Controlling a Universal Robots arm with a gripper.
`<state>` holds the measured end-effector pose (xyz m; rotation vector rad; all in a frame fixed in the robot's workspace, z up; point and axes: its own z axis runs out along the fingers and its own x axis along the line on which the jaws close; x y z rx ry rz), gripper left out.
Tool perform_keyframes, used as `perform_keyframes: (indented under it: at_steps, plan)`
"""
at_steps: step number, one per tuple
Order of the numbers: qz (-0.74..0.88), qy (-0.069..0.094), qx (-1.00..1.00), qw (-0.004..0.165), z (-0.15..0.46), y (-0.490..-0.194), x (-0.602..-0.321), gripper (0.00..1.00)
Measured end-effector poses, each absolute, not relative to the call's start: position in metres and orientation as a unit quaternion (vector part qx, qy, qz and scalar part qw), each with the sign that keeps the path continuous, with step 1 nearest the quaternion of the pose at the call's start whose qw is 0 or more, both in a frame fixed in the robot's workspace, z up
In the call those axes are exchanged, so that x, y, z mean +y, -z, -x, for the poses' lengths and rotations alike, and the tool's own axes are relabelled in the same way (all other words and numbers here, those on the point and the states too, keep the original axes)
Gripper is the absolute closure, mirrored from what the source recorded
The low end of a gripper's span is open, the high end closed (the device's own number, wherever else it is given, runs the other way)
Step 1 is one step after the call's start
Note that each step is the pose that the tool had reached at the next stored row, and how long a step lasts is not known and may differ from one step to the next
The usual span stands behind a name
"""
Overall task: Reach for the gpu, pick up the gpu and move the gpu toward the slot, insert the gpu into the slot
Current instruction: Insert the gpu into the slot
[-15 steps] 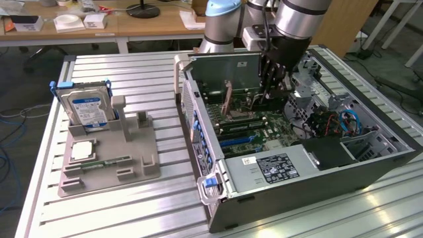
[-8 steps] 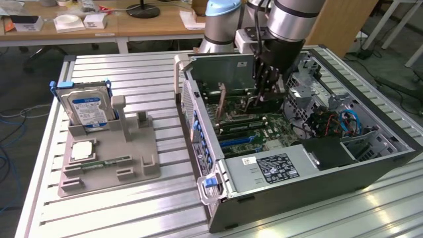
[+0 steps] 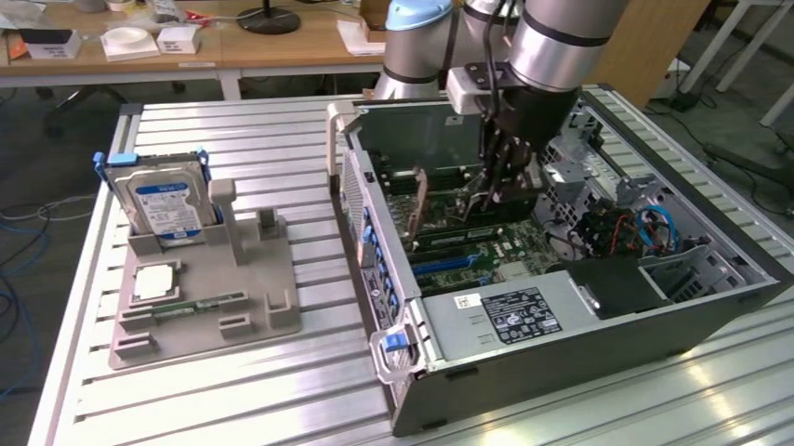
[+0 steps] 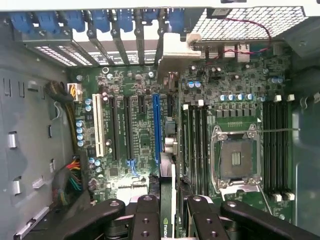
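My gripper (image 3: 503, 186) reaches down inside the open computer case (image 3: 694, 307) and is shut on the gpu (image 3: 467, 202), which it holds upright above the motherboard. In the wrist view the black fingers (image 4: 145, 212) flank the gpu (image 4: 170, 200), seen edge-on, with its silver bracket (image 4: 175, 55) near the case's rear wall. The slot (image 4: 156, 127), a long bright-blue strip, lies on the board close beside the card's edge and parallel to it. From outside, the slot (image 3: 444, 264) shows below the gripper, toward the exterior view's left.
Black connector strips (image 4: 127, 130) and a white one (image 4: 99, 127) run beside the slot. The silver processor socket (image 4: 235, 157) and memory sticks (image 4: 192, 145) lie on its other side. Outside the case, a grey fixture (image 3: 205, 288) holds a blue-labelled hard drive (image 3: 167, 209).
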<state>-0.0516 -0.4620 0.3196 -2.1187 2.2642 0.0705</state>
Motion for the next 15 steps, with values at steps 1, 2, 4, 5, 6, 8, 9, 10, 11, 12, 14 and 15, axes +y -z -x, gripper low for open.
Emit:
perform_keyframes:
  at_steps: [1,2,4,5,6,8,9,10,11,12,14,15]
  plan:
    - [0.687,-0.023,0.726,0.02,0.052,-0.318,-0.462,0.74]
    - [0.691,-0.023,0.722,0.02,0.052,-0.317,-0.462,0.74]
    - [0.701,-0.023,0.713,0.019,0.053,-0.314,-0.462,0.74]
    - [0.703,-0.023,0.711,0.019,0.054,-0.312,-0.462,0.74]
    - [0.703,-0.023,0.71,0.019,0.054,-0.31,-0.462,0.74]
    - [0.706,-0.023,0.708,0.019,0.055,-0.307,-0.462,0.74]
    - [0.709,-0.023,0.705,0.019,0.055,-0.305,-0.462,0.74]
    - [0.712,-0.023,0.702,0.019,0.055,-0.303,-0.462,0.74]
    - [0.713,-0.024,0.7,0.019,0.055,-0.301,-0.462,0.74]
    - [0.714,-0.024,0.7,0.019,0.055,-0.299,-0.462,0.74]
    - [0.714,-0.024,0.7,0.019,0.055,-0.296,-0.462,0.74]
    - [0.713,-0.024,0.7,0.019,0.056,-0.294,-0.463,0.74]
